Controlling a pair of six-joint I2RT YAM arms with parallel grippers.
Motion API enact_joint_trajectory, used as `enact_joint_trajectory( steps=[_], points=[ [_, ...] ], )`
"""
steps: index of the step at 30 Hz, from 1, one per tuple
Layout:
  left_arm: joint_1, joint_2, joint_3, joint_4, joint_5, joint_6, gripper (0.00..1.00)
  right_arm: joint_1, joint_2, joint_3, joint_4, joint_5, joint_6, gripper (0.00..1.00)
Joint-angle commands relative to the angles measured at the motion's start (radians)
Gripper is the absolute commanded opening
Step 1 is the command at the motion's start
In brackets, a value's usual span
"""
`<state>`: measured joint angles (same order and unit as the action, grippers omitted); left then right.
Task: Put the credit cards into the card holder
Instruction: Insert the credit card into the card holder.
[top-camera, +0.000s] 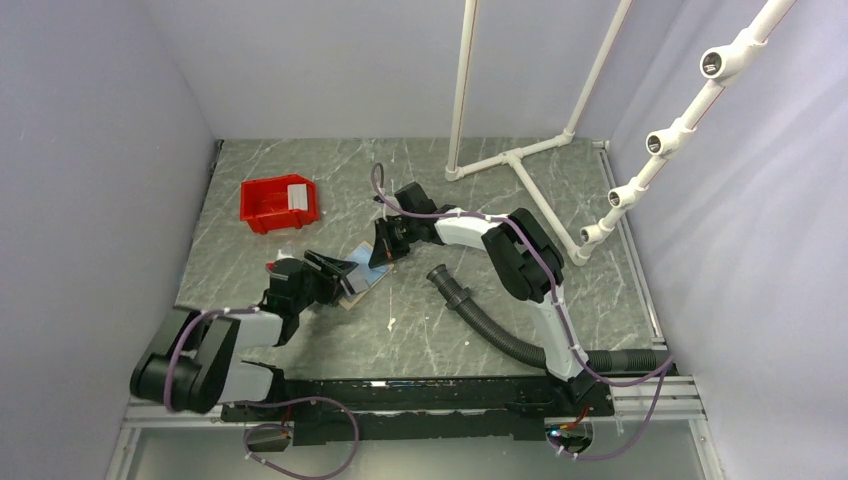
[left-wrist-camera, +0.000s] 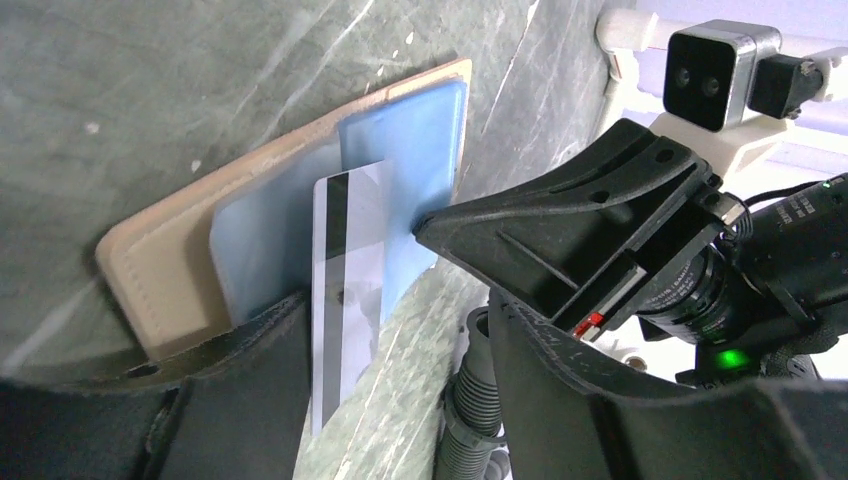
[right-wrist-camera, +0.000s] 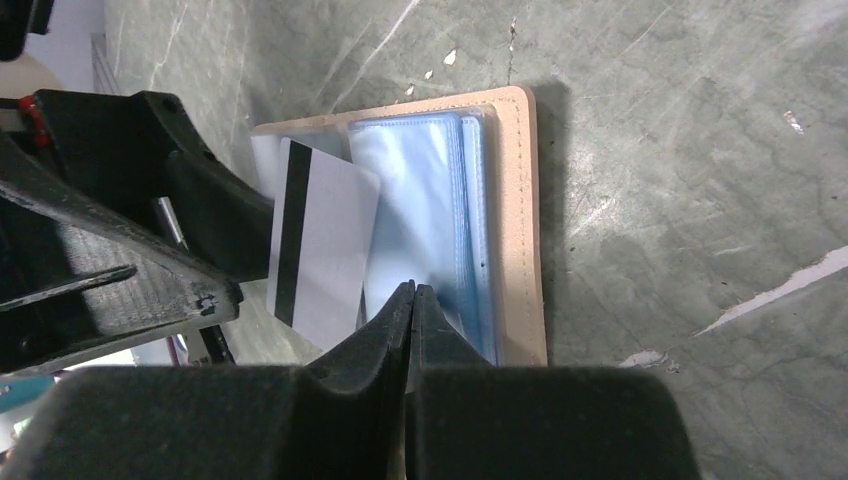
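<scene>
Grey marbled table (top-camera: 420, 330): tan rectangular card holder (right-wrist-camera: 520, 220) lies open, whitish black-striped card (right-wrist-camera: 320, 240) partly in its sleeves. Left fingers (left-wrist-camera: 240, 400) parted, flanking the card; right fingers (right-wrist-camera: 360, 375) fully closed, empty.

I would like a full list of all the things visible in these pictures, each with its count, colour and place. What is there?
table: 1, grey-green marble pattern, under everything
card holder: 1, tan with pale blue sleeves, table centre, between the arms
credit card: 1, whitish-grey with black stripe, lying on the holder, one end past its edge
red bin: 1, red, far left of table
white piece: 1, white, in the bin; unidentifiable
corrugated hose: 1, black, right of centre
pipe frame: 1, white, far right
left arm: 1, black and white, jaws open around the card
right arm: 1, black and white, jaws shut, tips on the sleeves
</scene>
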<state>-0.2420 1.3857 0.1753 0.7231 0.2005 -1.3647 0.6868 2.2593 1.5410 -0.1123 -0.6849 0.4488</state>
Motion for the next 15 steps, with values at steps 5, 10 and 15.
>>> enact_joint_trajectory(
  steps=[5,10,15],
  points=[
    [-0.003,-0.185,0.045,-0.434,-0.053,0.035,0.63,0.001,0.008,-0.002,0.031,-0.010,-0.004,0.00],
    [-0.003,-0.038,0.055,-0.275,0.016,0.025,0.37,0.008,0.008,0.002,0.020,-0.004,-0.013,0.00],
    [-0.003,-0.006,0.021,-0.183,0.000,0.000,0.22,0.010,0.003,-0.002,0.016,-0.001,-0.018,0.00]
  ],
)
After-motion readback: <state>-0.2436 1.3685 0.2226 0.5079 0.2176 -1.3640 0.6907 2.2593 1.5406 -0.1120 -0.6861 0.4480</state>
